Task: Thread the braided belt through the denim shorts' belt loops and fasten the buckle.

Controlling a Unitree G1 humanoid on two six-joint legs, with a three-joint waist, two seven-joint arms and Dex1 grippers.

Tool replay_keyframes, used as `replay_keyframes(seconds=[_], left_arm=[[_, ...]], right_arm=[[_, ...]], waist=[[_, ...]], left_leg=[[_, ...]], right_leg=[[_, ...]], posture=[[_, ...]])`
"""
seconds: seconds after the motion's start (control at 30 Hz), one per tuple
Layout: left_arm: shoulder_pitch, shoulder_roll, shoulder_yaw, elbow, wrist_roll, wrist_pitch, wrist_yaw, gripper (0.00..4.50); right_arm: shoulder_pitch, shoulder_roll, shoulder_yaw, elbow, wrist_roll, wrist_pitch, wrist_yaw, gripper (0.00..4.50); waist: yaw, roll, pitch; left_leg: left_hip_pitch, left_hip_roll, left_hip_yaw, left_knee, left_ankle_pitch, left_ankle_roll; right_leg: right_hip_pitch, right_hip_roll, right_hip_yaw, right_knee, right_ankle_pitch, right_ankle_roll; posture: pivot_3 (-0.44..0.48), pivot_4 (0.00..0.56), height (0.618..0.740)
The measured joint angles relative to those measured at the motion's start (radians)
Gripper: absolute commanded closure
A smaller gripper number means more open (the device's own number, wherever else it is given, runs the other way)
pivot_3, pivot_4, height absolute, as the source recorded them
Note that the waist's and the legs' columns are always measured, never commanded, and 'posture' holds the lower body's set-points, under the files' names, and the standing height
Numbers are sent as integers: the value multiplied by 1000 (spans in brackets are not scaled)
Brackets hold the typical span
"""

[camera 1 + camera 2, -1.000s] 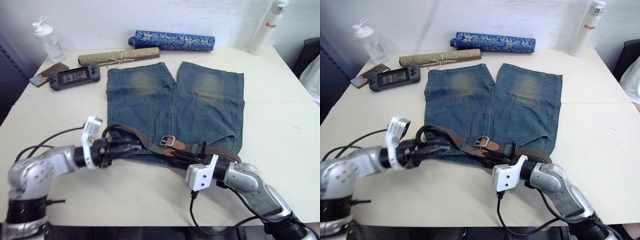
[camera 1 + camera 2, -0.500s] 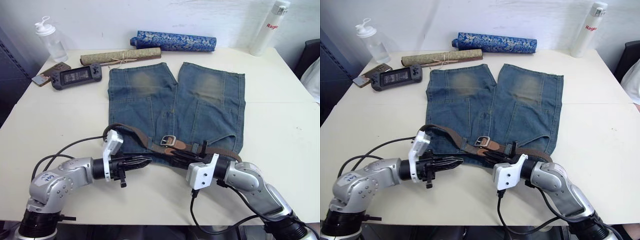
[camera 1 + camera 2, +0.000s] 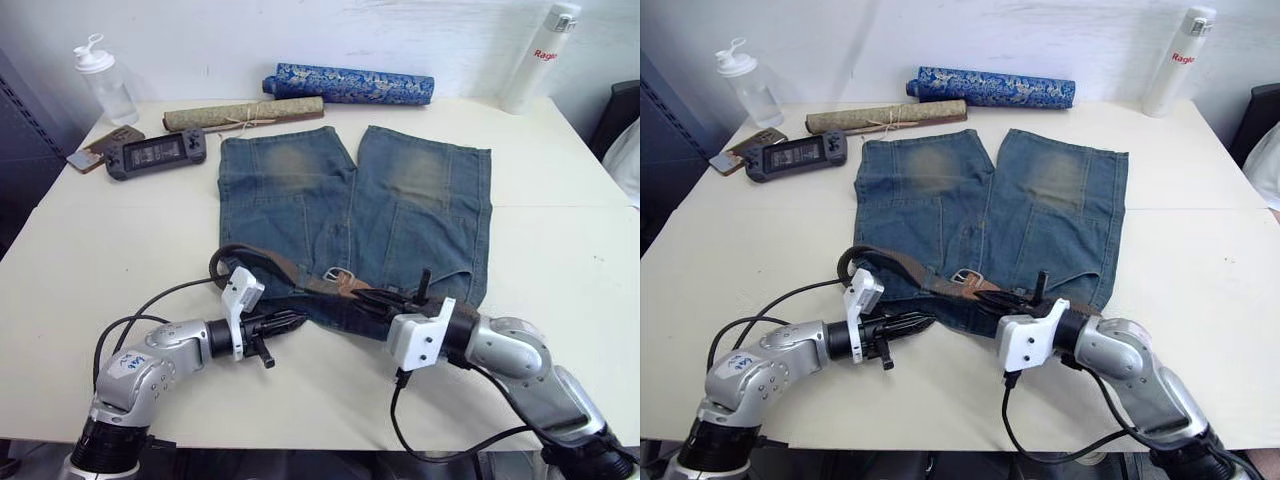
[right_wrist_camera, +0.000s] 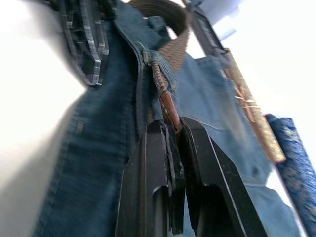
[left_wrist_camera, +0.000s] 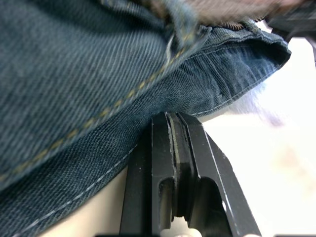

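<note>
The denim shorts (image 3: 400, 200) lie flat on the table, waistband toward me. Along the waistband runs the braided belt (image 3: 262, 262), looping at the left, with the silver buckle (image 3: 337, 274) near the middle. My right gripper (image 3: 372, 298) is shut on the belt's tan leather tip (image 4: 169, 109), just past a belt loop (image 4: 159, 66) that the strap passes under. At the waistband's near edge my left gripper (image 3: 292, 320) is shut. Its fingertips (image 5: 174, 118) touch the denim hem (image 5: 232, 64) with nothing between them.
Along the table's far side are a clear bottle (image 3: 100, 80), a handheld game console (image 3: 157, 153), a rolled tan mat (image 3: 242, 114), a rolled blue patterned fabric (image 3: 350, 84) and a white bottle (image 3: 532, 55). Bare tabletop (image 3: 560, 250) flanks the shorts.
My left gripper has come down to the waistband's near edge. The right gripper, still holding the belt tip, has shifted slightly right.
</note>
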Motion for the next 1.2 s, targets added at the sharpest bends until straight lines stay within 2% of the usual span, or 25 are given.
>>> replay_keyframes(seconds=[0.13,0.3,0.5,0.67,0.8,0.9,0.97,1.0,1.17,1.2], left_arm=[[19,4,2,-6,0,-5,2,4470],[33,3,3,-21,0,-5,12,4470],[44,-1,4,-28,0,-6,23,4470],[53,-1,5,-30,4,-26,23,4470],[72,5,23,-43,2,-38,8,4470],[111,61,59,-91,-29,-21,-27,4470],[144,120,100,-156,-93,20,-67,4470],[148,143,127,-193,-135,35,-86,4470],[178,233,276,-310,-346,84,-148,4470],[160,232,290,-313,-372,88,-134,3838]], right_arm=[[-17,-79,-141,-15,59,-13,13,4500],[-46,-189,-290,136,90,-95,25,4500],[-59,-235,-350,291,102,-177,26,4500],[-97,-231,-332,263,145,-159,32,4500],[-123,-176,-240,186,170,-87,42,4500],[-150,-146,-183,146,186,-16,54,4500],[-181,-129,-139,120,196,41,70,4500],[-188,-124,-127,112,200,61,77,4500],[-256,-93,-58,107,203,128,106,4500],[-268,-90,-50,108,202,130,114,4500]], waist=[[-2,4,-6],[-2,5,-7],[-4,8,-9],[-4,11,-10],[-6,10,-10],[-5,10,-9],[-4,8,-6],[-3,8,-6],[-1,7,-5],[0,7,-5]], left_leg=[[1,1,2,0,-1,1],[1,1,4,1,-2,3],[1,1,6,2,-3,4],[0,2,7,2,-3,5],[0,2,6,2,-3,5],[0,2,6,2,-4,4],[-1,4,4,2,-4,4],[-2,5,2,3,-4,4],[-2,3,0,3,-4,4],[-1,3,1,3,-4,4]], right_leg=[[0,0,0,0,0,0],[0,-1,0,0,-1,-1],[0,-1,0,0,-1,-1],[0,-1,1,-1,-1,-1],[-1,-1,1,0,-1,-1],[-2,-1,1,0,-1,-1],[-2,-1,1,0,-2,-4],[-2,-1,1,0,-6,-12],[-1,-3,1,-1,-7,-12],[-1,-3,1,-1,-6,-12]], posture=[[0,150,637],[0,150,637],[0,150,637],[0,150,637],[0,150,637],[0,150,637],[0,150,637],[0,150,637],[0,150,637],[0,150,637]])
